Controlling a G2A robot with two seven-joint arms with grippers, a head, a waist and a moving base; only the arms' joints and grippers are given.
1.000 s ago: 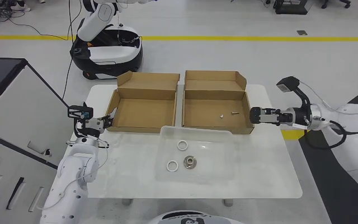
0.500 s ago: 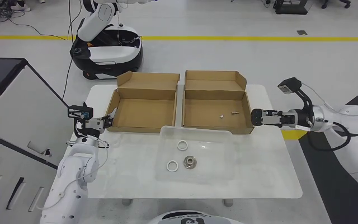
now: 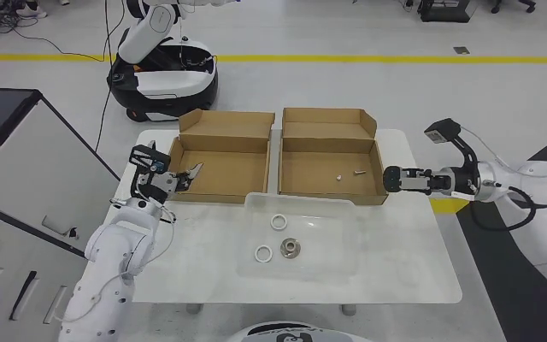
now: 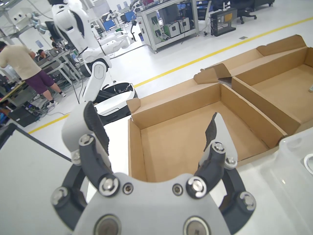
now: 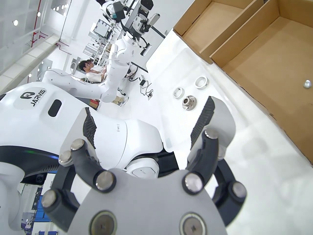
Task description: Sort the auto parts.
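Both arms hang at opposite sides of the counter [image 3: 402,256] with nothing held, and the auto parts lie in the tray and one box.

The left fingers [image 4: 96,125] are spread wide and empty over the front left corner of the left cardboard box [image 3: 222,171] (its floor bare brown card). The right fingers [image 5: 203,121] are likewise released, just beside the right wall of the right cardboard box [image 3: 308,171], near the counter's right edge. Two small metal parts [image 3: 339,178] sit on that box's floor toward its right side. In the clear tray [image 3: 329,256], at the counter's front middle, lie two white rings [image 3: 279,221] and a flanged metal hub [image 3: 291,249], the hub just beside the nearer ring.
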